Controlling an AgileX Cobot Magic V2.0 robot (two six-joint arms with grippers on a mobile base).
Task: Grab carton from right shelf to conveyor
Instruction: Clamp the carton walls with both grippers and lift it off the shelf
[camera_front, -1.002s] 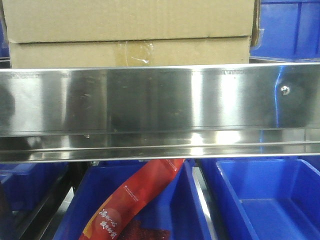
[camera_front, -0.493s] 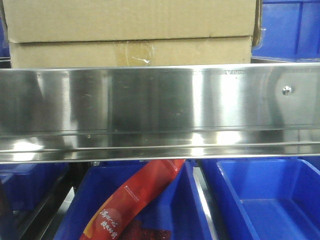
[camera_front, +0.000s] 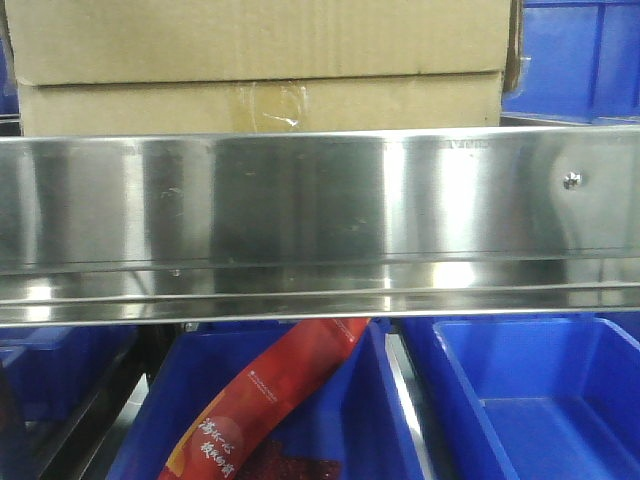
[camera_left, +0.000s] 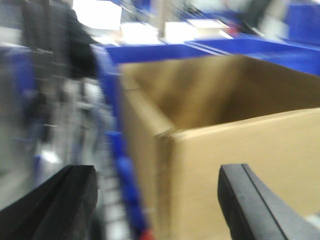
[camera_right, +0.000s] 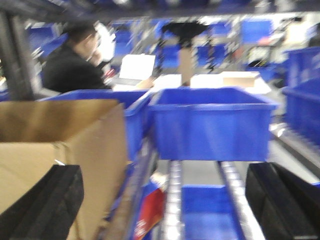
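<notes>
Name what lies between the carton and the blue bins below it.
The right shelf's front rail spans the whole stretch between the carton and the blue bins, as the front view shows.

Matt brown cardboard carton, glossy stainless-steel right shelf, smooth plastic bins

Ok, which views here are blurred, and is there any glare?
Front view: sharp, but bright glare bands on the steel shelf rail. Left wrist view: heavy motion blur over the cardboard box. Right wrist view: milder blur, blue bin still readable.
</notes>
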